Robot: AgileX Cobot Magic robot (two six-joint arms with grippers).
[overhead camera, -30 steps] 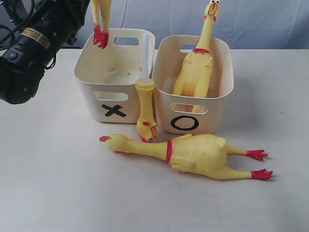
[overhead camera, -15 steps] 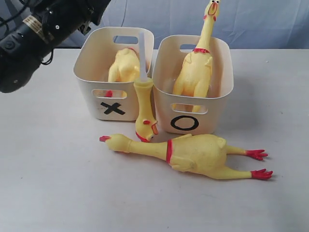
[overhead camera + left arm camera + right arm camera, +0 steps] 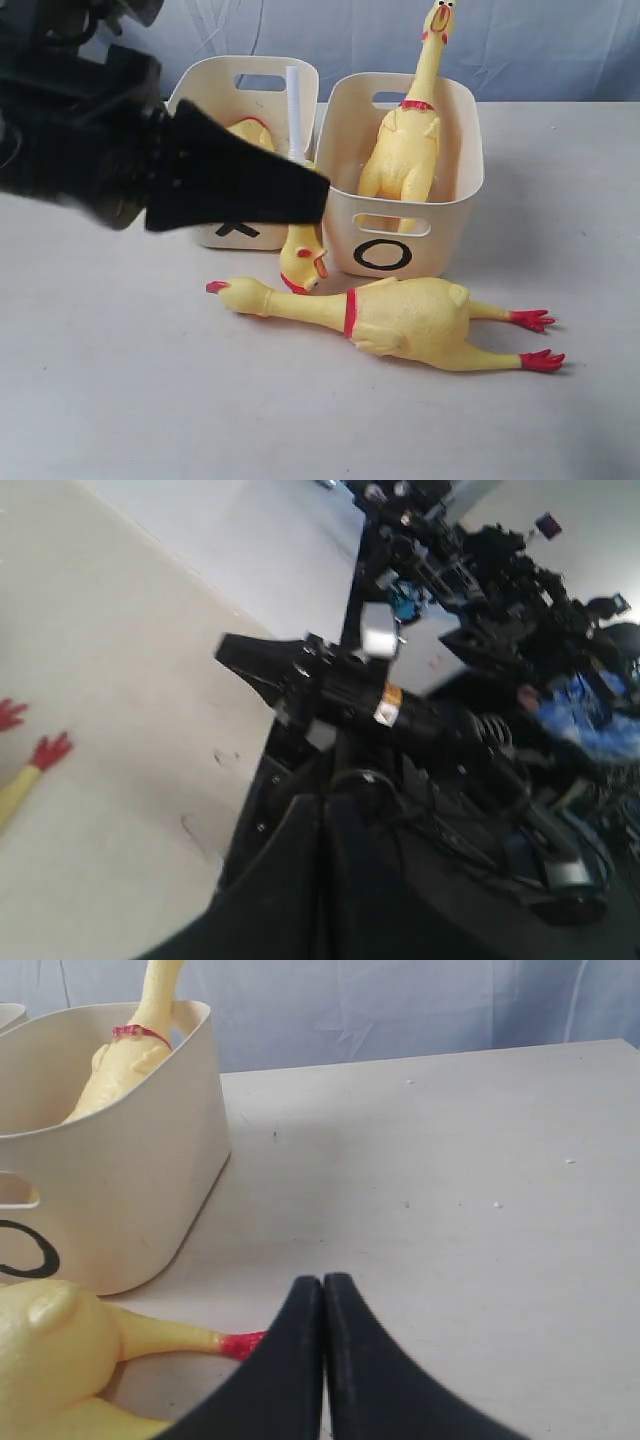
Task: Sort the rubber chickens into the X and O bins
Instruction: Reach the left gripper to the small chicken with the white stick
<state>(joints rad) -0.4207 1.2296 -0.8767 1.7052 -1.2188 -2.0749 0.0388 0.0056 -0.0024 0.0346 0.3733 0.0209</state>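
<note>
Lying flat on the pale table (image 3: 100, 400) in front of both tubs, the whole yellow bumpy rubber chicken (image 3: 400, 318) is pointing beak left, feet right in the ext. view, long axis running across. A second whole yellow chicken (image 3: 405, 140) is standing upright in the cream plastic tub marked w/ a black O (image 3: 455, 215), head up. The yellow head-and-neck piece on a white tube (image 3: 300, 250) is leaning betw. the tubs, beak down. The headless yellow body (image 3: 250, 132) is sitting in the cream tub marked X (image 3: 215, 90), mostly hidden by the left gripper (image 3: 315, 200), fingers pressing together, empty. The right gripper (image 3: 322, 1290) is showing only in the wrist views: closed, empty, hovering near the lying chicken's foot. The left wrist view is catching its red feet (image 3: 48, 750).
</note>
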